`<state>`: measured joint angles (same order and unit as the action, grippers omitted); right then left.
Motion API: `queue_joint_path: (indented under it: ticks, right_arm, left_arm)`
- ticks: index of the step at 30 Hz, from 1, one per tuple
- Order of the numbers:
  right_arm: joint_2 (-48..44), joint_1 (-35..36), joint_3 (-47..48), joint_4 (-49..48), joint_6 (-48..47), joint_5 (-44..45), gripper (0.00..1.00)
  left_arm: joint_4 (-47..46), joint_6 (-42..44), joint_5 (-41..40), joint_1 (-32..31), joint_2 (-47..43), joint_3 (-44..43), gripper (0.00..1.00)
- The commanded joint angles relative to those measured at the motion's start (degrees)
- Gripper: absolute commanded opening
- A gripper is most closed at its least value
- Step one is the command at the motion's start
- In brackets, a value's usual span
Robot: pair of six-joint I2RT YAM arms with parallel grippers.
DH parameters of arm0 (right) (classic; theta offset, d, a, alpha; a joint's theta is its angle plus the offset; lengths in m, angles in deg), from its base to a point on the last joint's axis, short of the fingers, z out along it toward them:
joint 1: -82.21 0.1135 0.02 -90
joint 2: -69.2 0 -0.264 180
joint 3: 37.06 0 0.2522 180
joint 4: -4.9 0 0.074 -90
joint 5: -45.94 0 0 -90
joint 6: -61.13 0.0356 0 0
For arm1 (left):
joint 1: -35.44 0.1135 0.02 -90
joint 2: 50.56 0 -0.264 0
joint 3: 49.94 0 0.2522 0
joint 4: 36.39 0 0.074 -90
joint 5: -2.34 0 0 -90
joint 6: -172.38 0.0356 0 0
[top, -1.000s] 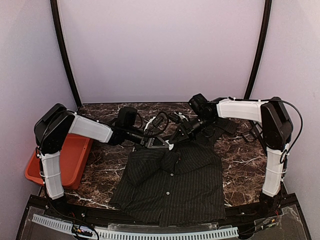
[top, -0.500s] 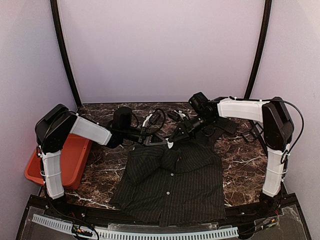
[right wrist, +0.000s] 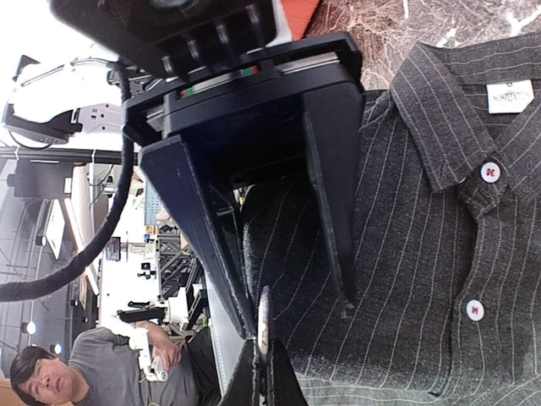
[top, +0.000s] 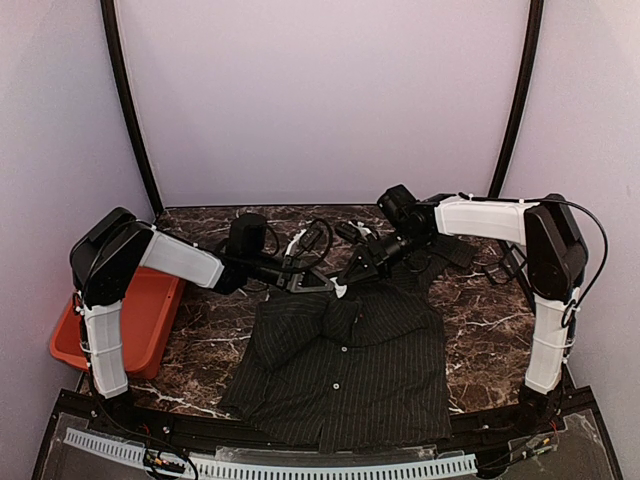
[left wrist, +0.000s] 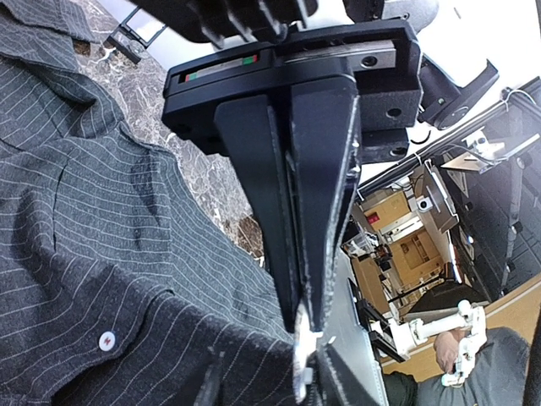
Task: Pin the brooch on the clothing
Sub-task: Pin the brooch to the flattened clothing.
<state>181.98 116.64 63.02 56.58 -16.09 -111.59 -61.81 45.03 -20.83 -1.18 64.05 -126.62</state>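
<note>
A dark marble table (top: 480, 310) with white lines fills the middle. An orange-red bin (top: 140, 320) sits at its left edge. Pale purple walls (top: 320, 100) stand behind it.

A small white label (right wrist: 510, 96) is sitting inside the collar of the shirt (right wrist: 423, 237), near the shirt's top edge; it is carrying dark print that is showing too small to read. No other text is showing.
</note>
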Motion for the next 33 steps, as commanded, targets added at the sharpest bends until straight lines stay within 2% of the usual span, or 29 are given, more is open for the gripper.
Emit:
queue_joint_path:
  ticks: [1, 5, 18, 23, 33]
  right_arm:
    - [-2.51, 0.56, 0.48, -0.58, 0.41, -6.12, 0.0]
    - [-2.74, 0.5, 0.34, -0.81, 0.58, -6.2, 0.0]
    - [-3.0, 0.54, 0.38, -1.63, 1.32, -7.0, 0.0]
    - [-3.03, 0.4, 0.0, -1.94, 1.33, -7.18, 0.0]
    - [-3.41, 0.44, -0.45, -2.64, 1.82, -7.44, 0.0]
  left_arm:
    - [0.17, -0.9, -0.72, -0.18, -0.87, 0.47, 0.39]
    - [-3.0, -2.31, -0.14, -0.15, -0.79, 0.69, 0.4]
    - [-3.71, -2.3, 1.68, -1.47, -0.7, 0.64, 0.41]
    - [-7.83, -4.98, 2.66, -1.48, -0.55, 1.18, 0.43]
    - [-9.76, -6.0, 2.96, -1.52, -0.37, 1.54, 0.38]
